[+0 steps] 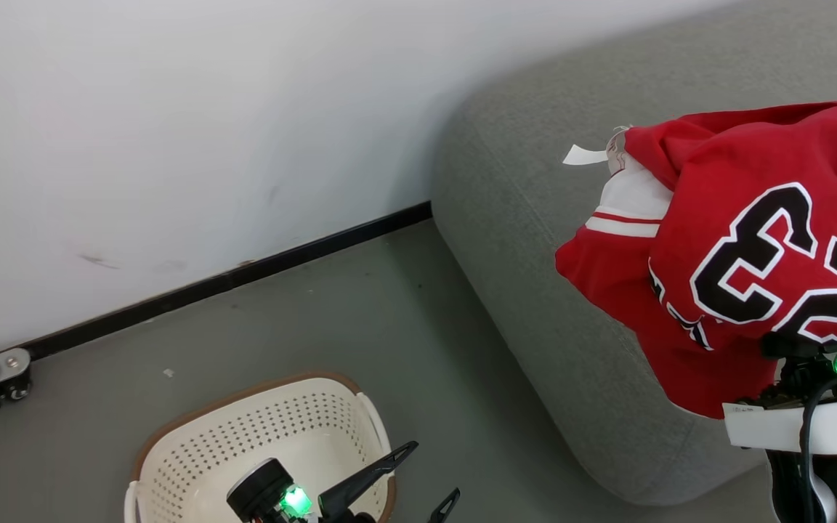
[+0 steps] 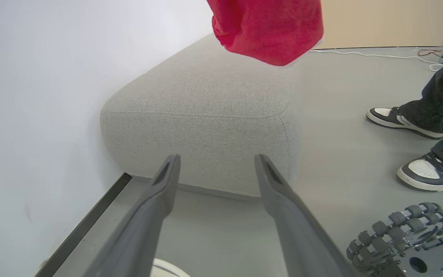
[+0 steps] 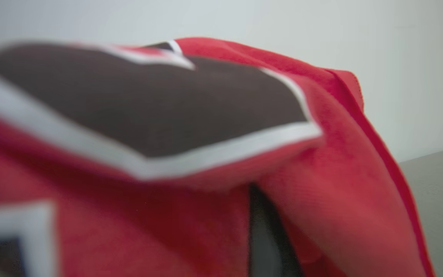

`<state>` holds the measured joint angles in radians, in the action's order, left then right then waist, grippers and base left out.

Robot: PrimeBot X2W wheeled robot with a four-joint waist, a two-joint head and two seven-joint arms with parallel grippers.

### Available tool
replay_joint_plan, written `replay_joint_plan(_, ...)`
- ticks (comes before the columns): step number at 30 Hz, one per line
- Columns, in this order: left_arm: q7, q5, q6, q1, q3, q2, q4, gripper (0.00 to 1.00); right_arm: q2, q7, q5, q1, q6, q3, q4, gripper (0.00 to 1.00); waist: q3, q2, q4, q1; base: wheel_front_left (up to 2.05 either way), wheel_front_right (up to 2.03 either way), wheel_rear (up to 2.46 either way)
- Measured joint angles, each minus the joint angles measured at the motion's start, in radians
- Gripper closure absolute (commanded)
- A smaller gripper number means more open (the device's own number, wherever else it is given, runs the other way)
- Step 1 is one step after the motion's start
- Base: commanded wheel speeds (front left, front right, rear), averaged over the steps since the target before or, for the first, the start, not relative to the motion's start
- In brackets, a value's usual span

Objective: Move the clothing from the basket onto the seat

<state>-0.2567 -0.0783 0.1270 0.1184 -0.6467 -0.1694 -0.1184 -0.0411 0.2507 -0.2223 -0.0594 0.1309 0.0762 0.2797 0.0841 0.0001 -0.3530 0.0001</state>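
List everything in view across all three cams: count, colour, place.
wall: 1, white, behind the scene
floor: 1, grey, throughout
skirting: 1, black, foot of the wall
sofa: 1, grey, against the wall
basket: 1, cream with brown rim, on the floor left of the sofa
jersey: 1, red with black 23, draped over the right gripper, above the sofa
cable: 1, white, on the floor beyond the sofa
person's shoes: 2, white and dark grey, on the floor at the right of the left wrist view
left gripper: 1, dark, open, above the basket
right gripper: 1, dark, shut on the jersey
base wheel: 1, grey rollers, lower right of the left wrist view
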Motion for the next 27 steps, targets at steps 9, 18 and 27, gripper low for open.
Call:
replay_joint_plan(9, 0.0, 0.0, 0.0, 0.021, -0.013, -0.019, 0.003, 0.0, 0.001, 0.0, -0.036, 0.0, 0.0, 0.007, 0.001, 1.0, 0.025, -0.0001, -0.081, 0.0, 0.0, 0.0, 0.0)
replay_joint_plan(18, 0.0, 0.002, 0.0, 0.024, -0.012, -0.031, 0.003, 0.0, 0.002, 0.0, -0.082, 0.0, 0.0, 0.034, 0.001, 1.0, 0.045, 0.0, -0.139, 0.0, 0.0, 0.0, 0.0)
replay_joint_plan(27, 0.0, 0.011, 0.0, 0.025, -0.006, -0.039, 0.007, 0.0, 0.003, 0.0, -0.106, 0.0, 0.0, 0.04, -0.004, 1.0, 0.065, 0.0, -0.177, 0.0, 0.0, 0.0, 0.0)
